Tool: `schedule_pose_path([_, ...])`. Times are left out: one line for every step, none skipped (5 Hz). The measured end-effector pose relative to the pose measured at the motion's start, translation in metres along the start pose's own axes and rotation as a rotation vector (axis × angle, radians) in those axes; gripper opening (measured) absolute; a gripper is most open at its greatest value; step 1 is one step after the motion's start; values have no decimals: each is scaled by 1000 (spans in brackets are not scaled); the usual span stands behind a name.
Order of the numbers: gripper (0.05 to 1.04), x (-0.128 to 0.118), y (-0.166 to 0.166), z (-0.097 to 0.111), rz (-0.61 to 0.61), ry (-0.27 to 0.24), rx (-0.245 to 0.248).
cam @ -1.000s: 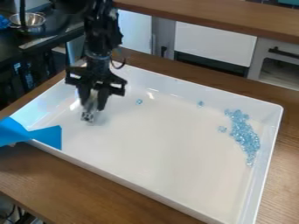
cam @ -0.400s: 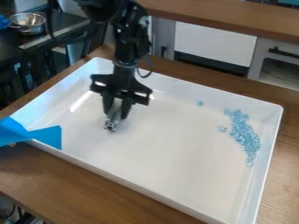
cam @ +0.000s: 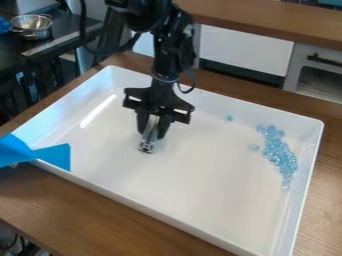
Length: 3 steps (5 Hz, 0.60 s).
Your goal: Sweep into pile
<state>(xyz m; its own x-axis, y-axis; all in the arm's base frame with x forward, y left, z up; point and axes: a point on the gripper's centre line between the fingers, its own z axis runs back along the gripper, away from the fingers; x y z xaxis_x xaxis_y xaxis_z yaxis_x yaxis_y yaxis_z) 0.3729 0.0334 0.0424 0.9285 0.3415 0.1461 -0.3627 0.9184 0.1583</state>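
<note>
Carried across the tray towards the side with the blue pile, the hand (cam: 152,133) has been shifted since the earlier frames, while the pile (cam: 280,156) has been left where it was. The tray (cam: 200,180), broad, white and rectangular with raised walls, is set on a brown wood-grained bench (cam: 113,212). Beyond it, another wooden counter (cam: 260,22) is seen above pale cabinet fronts (cam: 246,49), one of them fitted with a dark bar handle (cam: 324,61); at the upper left, a shiny metal bowl (cam: 31,26) is placed on a dark surface. Over the tray's near left corner, a smooth, flat blue strip (cam: 52,154) with angular edges is draped. The pile is made up of small, glassy, light blue bits, strung out in an uneven band beside the tray's right wall. A small clump (cam: 254,147) is found just beside it, and a lone bit (cam: 229,118) lies nearer the far wall. Streaks of light are reflected on the glossy left wall. The hand is pointed down over the tray's left half, slightly tilted, its fingers narrowed around a slim silvery tool (cam: 147,144), whose patterned end is held low.
</note>
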Motion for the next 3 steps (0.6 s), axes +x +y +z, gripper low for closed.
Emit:
schedule_pose_path([377, -3, -17, 6, -19, 1, -13])
schedule_pose_path([376, 0, -36, 8, 0, 13, -33])
schedule_pose_path([377, -4, -57, 18, -20, 14, -54])
